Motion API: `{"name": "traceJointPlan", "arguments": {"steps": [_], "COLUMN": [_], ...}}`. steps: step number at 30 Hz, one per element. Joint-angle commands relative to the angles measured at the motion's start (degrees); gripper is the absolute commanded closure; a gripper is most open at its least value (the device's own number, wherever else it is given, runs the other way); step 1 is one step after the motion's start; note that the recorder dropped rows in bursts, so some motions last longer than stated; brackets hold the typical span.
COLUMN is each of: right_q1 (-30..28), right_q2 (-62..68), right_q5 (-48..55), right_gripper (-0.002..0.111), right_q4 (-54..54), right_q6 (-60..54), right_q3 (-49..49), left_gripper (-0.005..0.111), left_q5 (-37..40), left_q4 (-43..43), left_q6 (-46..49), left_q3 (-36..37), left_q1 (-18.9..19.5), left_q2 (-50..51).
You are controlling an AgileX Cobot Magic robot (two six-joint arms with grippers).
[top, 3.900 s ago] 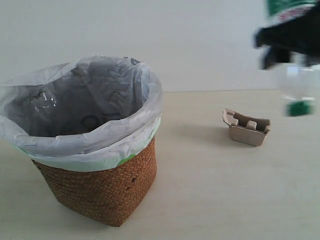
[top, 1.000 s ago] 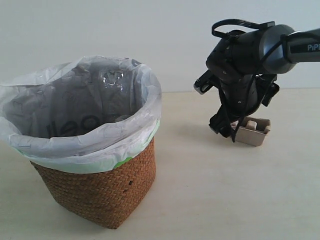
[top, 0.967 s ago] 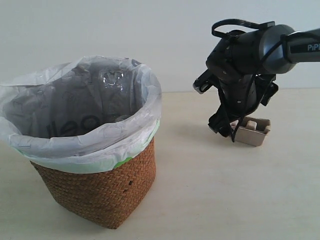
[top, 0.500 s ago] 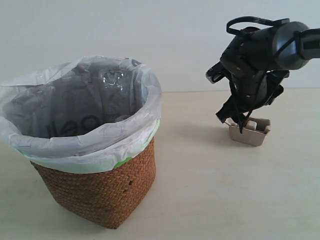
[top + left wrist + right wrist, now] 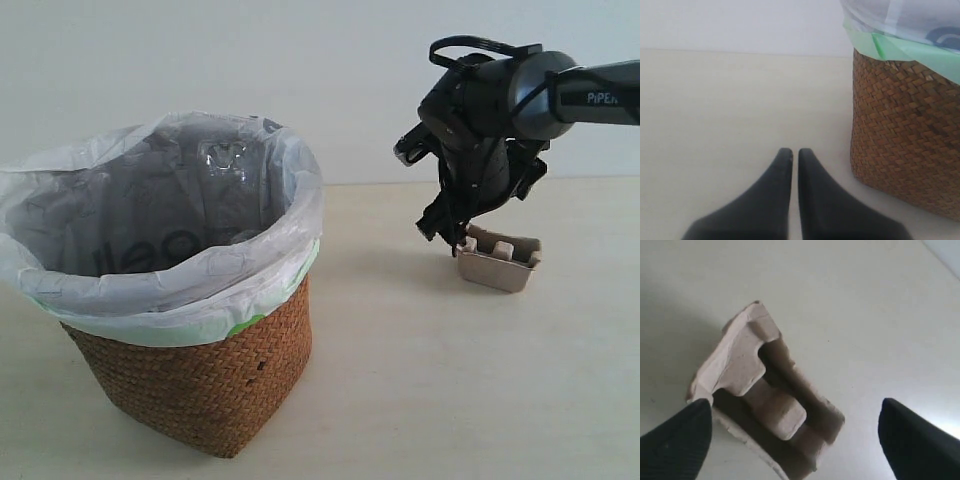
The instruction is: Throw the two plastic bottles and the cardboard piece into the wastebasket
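Pale table top and a plain white wall are seen all around. A few seconds ago a green-labelled bottle was held high in the air, well to the right of the wastebasket. Now no bottle is seen outside it, and clear bottle plastic is seen inside its white bag. So the bottles are judged to be thrown away, though only one clear shape can be made out.

Only the cardboard piece is left. It is lying on the table, well apart from the wastebasket, on its right side. The right gripper has been brought down to it, and in the last half second it has been shifted toward the wastebasket. Its jaws are spread wide and nothing is held. The left gripper is seen held up above the table, beside the wastebasket, with its jaws pressed together and empty.

The cardboard piece is laid flat with its hollow side up. Its long side is run roughly toward and away from the wastebasket. It is seen slantwise between the wide jaws, so a small turn may be needed before it is pinched.
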Motion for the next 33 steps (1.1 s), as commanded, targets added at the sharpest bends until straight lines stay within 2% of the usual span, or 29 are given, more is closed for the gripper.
{"name": "traceJointPlan", "arguments": {"steps": [1, 33], "right_q1": [-0.49, -2.08], "right_q2": [1.66, 6.35], "right_q5": [-1.24, -1.52], "right_gripper": [0.027, 0.027], "right_q4": [0.22, -2.37], "right_q6": [-1.83, -7.06], "right_q3": [-0.60, -0.60], "left_gripper": [0.103, 0.103], "left_q5": [0.04, 0.04], "left_q4": [0.32, 0.32], "left_q6": [0.26, 0.26], "left_q3": [0.20, 0.20], "left_q1": [0.16, 0.16], "left_q2": [-0.14, -0.14]}}
